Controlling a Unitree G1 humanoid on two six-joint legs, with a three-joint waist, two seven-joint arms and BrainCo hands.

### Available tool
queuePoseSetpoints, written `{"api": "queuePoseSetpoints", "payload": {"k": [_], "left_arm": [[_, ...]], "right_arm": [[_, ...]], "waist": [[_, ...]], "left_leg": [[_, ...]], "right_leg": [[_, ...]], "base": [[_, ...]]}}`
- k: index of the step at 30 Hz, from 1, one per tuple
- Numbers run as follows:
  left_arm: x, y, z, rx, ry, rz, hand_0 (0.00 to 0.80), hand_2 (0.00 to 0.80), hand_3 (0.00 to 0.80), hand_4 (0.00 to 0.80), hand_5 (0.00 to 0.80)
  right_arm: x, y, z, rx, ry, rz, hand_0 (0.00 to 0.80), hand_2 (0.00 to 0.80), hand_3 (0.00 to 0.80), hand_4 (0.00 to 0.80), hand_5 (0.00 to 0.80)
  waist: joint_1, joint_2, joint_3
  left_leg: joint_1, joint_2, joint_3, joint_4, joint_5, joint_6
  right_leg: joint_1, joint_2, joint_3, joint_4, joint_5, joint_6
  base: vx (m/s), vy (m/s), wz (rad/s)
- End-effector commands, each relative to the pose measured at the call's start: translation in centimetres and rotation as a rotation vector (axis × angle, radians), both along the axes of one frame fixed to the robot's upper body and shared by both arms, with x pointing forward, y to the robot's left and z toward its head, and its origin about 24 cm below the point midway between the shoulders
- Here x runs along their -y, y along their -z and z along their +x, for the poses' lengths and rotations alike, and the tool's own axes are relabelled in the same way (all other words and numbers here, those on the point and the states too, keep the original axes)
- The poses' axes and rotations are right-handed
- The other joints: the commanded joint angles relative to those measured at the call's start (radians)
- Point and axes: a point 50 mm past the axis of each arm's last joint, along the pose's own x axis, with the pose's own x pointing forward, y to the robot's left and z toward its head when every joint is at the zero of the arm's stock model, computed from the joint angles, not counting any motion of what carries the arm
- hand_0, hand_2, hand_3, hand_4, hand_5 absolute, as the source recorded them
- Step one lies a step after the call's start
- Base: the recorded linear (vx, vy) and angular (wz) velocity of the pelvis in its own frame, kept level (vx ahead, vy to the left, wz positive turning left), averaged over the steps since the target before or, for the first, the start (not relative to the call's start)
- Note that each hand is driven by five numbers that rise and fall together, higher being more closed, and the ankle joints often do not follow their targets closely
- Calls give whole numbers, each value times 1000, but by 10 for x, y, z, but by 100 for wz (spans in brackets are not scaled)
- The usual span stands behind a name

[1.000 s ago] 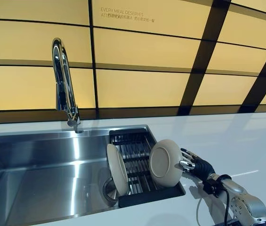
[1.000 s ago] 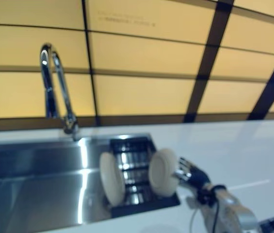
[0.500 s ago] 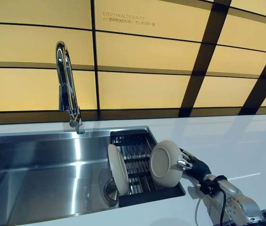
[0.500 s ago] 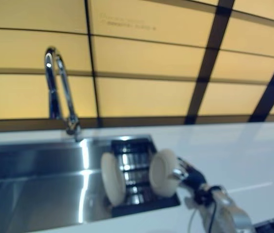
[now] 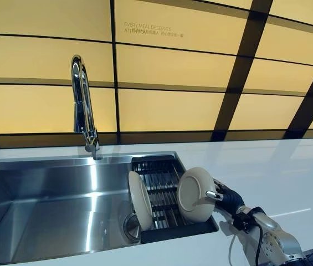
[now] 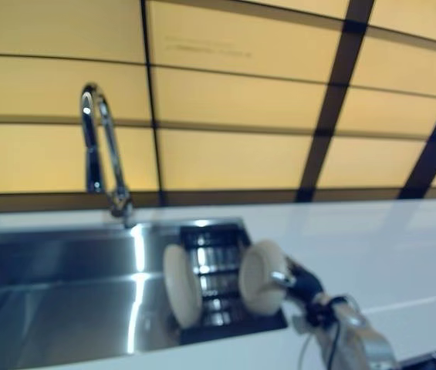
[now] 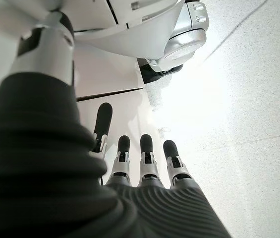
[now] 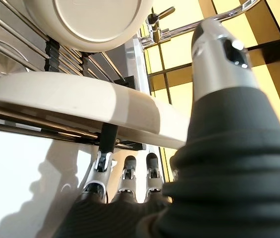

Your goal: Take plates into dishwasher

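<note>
We see the right hand (image 5: 226,198) reaching in from the white tabletop (image 5: 278,172), thumb over the near face and fingers (image 8: 106,144) behind the rim of the round cream ceramic plate (image 5: 196,194); from the right wrist view we judge it not yet clamped on that plate. The plate stands upright on edge at the right end of the black slatted dish rack (image 5: 162,191) set in the stainless steel sink (image 5: 45,199). A second round cream plate (image 5: 139,199) stands upright at the rack's left end, apart from the first and untouched.

The left hand (image 7: 140,166) hangs by the robot's side over the pale floor, fingers straight, holding nothing.

Step in hand, as we judge it: lift plate 1 out of the rack. Lift straight up so the rim clears the rack bars, make the pinch firm on the rim since glazed ceramic is slick, avoid swinging left into plate 2. No dishwasher shows in any view.

Writing: a small line of pale print on the yellow wall panel (image 5: 162,66) behind the curved chrome tap (image 5: 81,105); we leave it unread. No labels on the plates.
</note>
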Motion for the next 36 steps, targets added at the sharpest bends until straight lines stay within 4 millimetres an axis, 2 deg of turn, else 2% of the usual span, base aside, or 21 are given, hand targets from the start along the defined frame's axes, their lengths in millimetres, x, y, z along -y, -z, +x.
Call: {"api": "queuePoseSetpoints", "payload": {"k": [1, 5, 6, 7, 11, 12, 13, 15, 16, 17, 19, 20, 22, 24, 26, 36], "left_arm": [[27, -8, 96, 270, 120, -58, 0, 0, 0, 0, 0], [27, -7, 95, 269, 119, -59, 0, 0, 0, 0, 0], [27, -7, 95, 269, 119, -59, 0, 0, 0, 0, 0], [28, -7, 95, 268, 120, -59, 0, 0, 0, 0, 0], [28, -7, 96, 270, 120, -60, 0, 0, 0, 0, 0], [28, -7, 96, 270, 120, -60, 0, 0, 0, 0, 0], [28, -8, 96, 271, 121, -60, 0, 0, 0, 0, 0], [29, -7, 96, 270, 122, -61, 0, 0, 0, 0, 0], [28, -7, 95, 269, 122, -61, 0, 0, 0, 0, 0], [29, -7, 94, 266, 123, -61, 0, 0, 0, 0, 0], [28, -7, 94, 264, 123, -60, 0, 0, 0, 0, 0], [28, -7, 92, 264, 125, -60, 0, 0, 0, 0, 0], [29, -6, 92, 264, 124, -61, 0, 0, 0, 0, 0], [29, -6, 93, 266, 125, -62, 0, 0, 0, 0, 0], [30, -6, 93, 268, 126, -63, 0, 0, 0, 0, 0], [30, -6, 92, 267, 127, -64, 0, 0, 0, 0, 0]], "right_arm": [[-38, 66, -36, -298, -122, 5, 0, 0, 0, 0, 0], [-37, 71, -38, -317, -111, 1, 0, 0, 0, 0, 0], [-36, 72, -38, -320, -106, 1, 66, 66, 66, 66, 66], [-36, 73, -39, -324, -101, 1, 97, 97, 97, 97, 97], [-34, 77, -40, -336, -82, -1, 104, 104, 104, 104, 104], [-34, 78, -41, -339, -79, 0, 138, 138, 138, 138, 138], [-34, 78, -40, -338, -76, -1, 213, 213, 213, 213, 213], [-34, 79, -41, -340, -68, 1, 273, 273, 273, 273, 273], [-34, 80, -41, -342, -68, 1, 370, 370, 370, 370, 370], [-34, 81, -42, -344, -65, 2, 420, 420, 420, 420, 420], [-33, 82, -43, -346, -64, 2, 480, 480, 480, 480, 480], [-33, 82, -43, -346, -59, 2, 577, 577, 577, 577, 577], [-33, 82, -43, -344, -57, 0, 631, 631, 631, 631, 631], [-32, 82, -43, -342, -54, 0, 750, 750, 750, 750, 750], [-33, 82, -42, -337, -48, 1, 800, 800, 800, 800, 800], [-33, 80, -40, -307, -40, 9, 800, 800, 800, 800, 800]], "waist": [[45, 3, 84], [47, 5, 84], [47, 5, 84], [46, 5, 84], [47, 8, 86], [48, 9, 88], [48, 9, 89], [48, 10, 90], [48, 10, 89], [49, 11, 89], [49, 11, 89], [49, 12, 88], [50, 13, 88], [50, 14, 88], [50, 15, 89], [51, 18, 90]], "left_leg": [[33, -74, 19, 19, -68, 32], [35, -75, 14, 19, -68, 33], [36, -76, 13, 18, -68, 33], [37, -76, 11, 19, -68, 34], [38, -77, 8, 20, -68, 34], [38, -78, 6, 20, -68, 35], [38, -78, 5, 20, -68, 35], [39, -79, 3, 20, -68, 35], [39, -79, 2, 20, -68, 35], [39, -80, 1, 19, -68, 35], [41, -80, -1, 19, -69, 35], [42, -81, -2, 17, -69, 35], [41, -81, -3, 17, -69, 35], [41, -81, -3, 17, -68, 35], [41, -81, -4, 17, -67, 35], [44, -81, -5, 16, -65, 34]], "right_leg": [[43, -17, -24, 22, -31, 75], [46, -16, -24, 21, -33, 73], [47, -16, -25, 21, -33, 73], [49, -16, -24, 21, -34, 73], [51, -17, -23, 22, -34, 73], [51, -17, -23, 23, -34, 73], [51, -17, -22, 23, -33, 73], [53, -17, -22, 22, -33, 73], [53, -17, -22, 21, -33, 73], [54, -17, -22, 20, -34, 73], [56, -17, -22, 20, -34, 73], [56, -17, -22, 19, -35, 73], [56, -17, -22, 19, -34, 73], [56, -18, -23, 18, -34, 74], [56, -18, -23, 19, -34, 73], [60, -20, -27, 19, -32, 75]], "base": [[0, 0, 0], [4, 1, 1], [25, 7, 5], [22, 6, 4], [0, 0, 0], [0, 0, 0], [0, 0, 0], [0, 0, 0], [0, 0, 0], [0, 0, 0], [0, 0, 0], [0, 0, 0], [0, 0, 0], [0, 0, 0], [0, 0, 0], [0, 0, 0]]}}
